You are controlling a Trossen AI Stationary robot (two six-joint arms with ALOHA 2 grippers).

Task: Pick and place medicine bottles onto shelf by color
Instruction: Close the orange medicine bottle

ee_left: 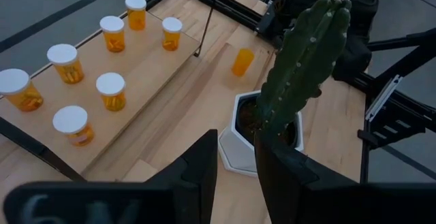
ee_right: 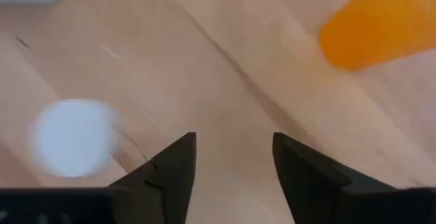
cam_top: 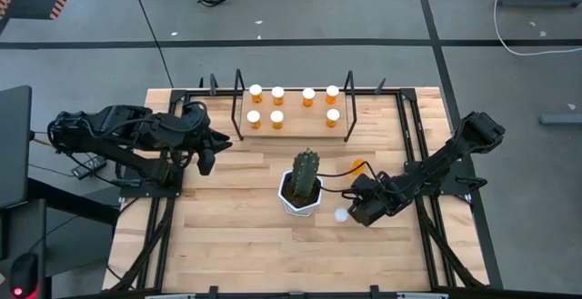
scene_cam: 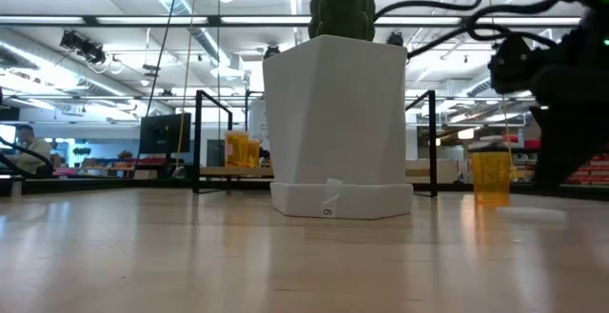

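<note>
R arm reaches in from the table's right edge, folded low over the wood, its right gripper (cam_top: pixel 356 210) down near the tabletop (cam_top: pixel 236 235) just right of the cactus pot (cam_top: pixel 300 199); fingers (ee_right: pixel 174 166) spread apart w/ nothing between them, bare wood showing in the gap. Uncapped orange bottle (cam_top: pixel 358 165) stands on the table just behind that claw, near but not touching; in the low view it shows upright (scene_cam: pixel 491 175) right of the pot, no cap on it. Loose white cap (cam_top: pixel 341 214) lies flat on the wood just beside the claw, on its cactus side, apart from the bottle. L arm is bent at the table's left rear, left gripper (cam_top: pixel 207 154) pointing toward the cactus (cam_top: pixel 307 172) near the shelf's left end; its fingers (ee_left: pixel 204 173) stand apart, holding nothing. Shelf (cam_top: pixel 293 131) sits at the back centre, well apart from the R claw. Count: 7 capped bottles (cam_top: pixel 255 92) on the shelf's top board, 4 in the rear row, 3 in the front row; 1 uncapped bottle on the table; 1 loose cap; 1 cactus in 1 white pot; 8 bottles total
</note>
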